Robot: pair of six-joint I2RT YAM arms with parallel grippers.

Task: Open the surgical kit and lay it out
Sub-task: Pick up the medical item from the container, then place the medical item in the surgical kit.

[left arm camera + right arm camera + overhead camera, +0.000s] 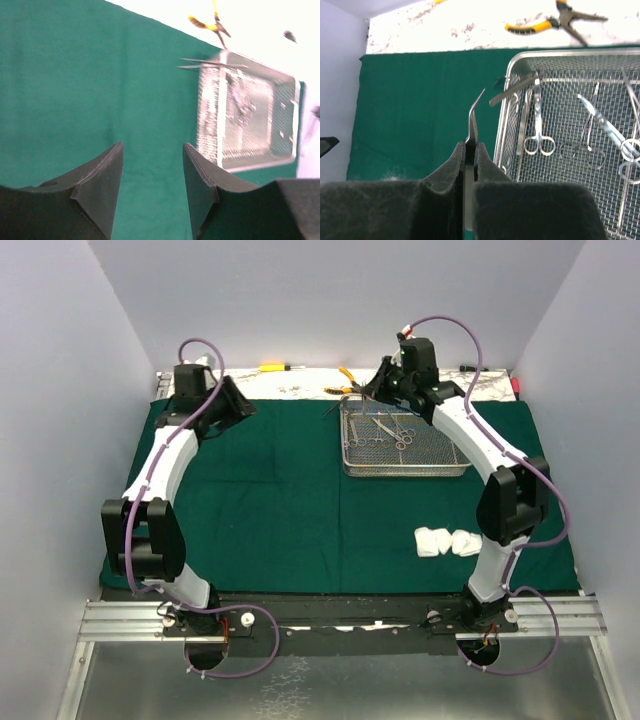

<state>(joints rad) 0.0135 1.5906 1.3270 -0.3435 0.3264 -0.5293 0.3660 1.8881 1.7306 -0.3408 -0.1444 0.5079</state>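
You're in the lay-out step: cloth [270,500] is already spread flat, tray [506,125] sits on its far right part, and gauze [447,540] lies on the cloth nearer the R arm's base. Clamps [538,142] & other tools are in the tray, not yet laid out.

R gripper [471,150] is pressed together on a curved-tip tweezers [472,120], pinching it about mid-shaft w/ the tip pointing far. It hangs over bare cloth just beside the tray's left rim. Can't tell how high off the cloth.

L gripper [152,165] is spread, nothing between the fingers, over cloth well left of the tray.

Next move, as I read it: hold the tweezers out for the L gripper to take, then let go.

Watch:
- tray rim is close on your right; go left, not right.
- a 2nd tweezers [512,91] lies across the rim's far-left corner, sticking out over the cloth; a brush could tip it off.
- cloth's far edge is near, pliers [555,24] beyond it.
- most open room: cloth centre, between the 2 arms.
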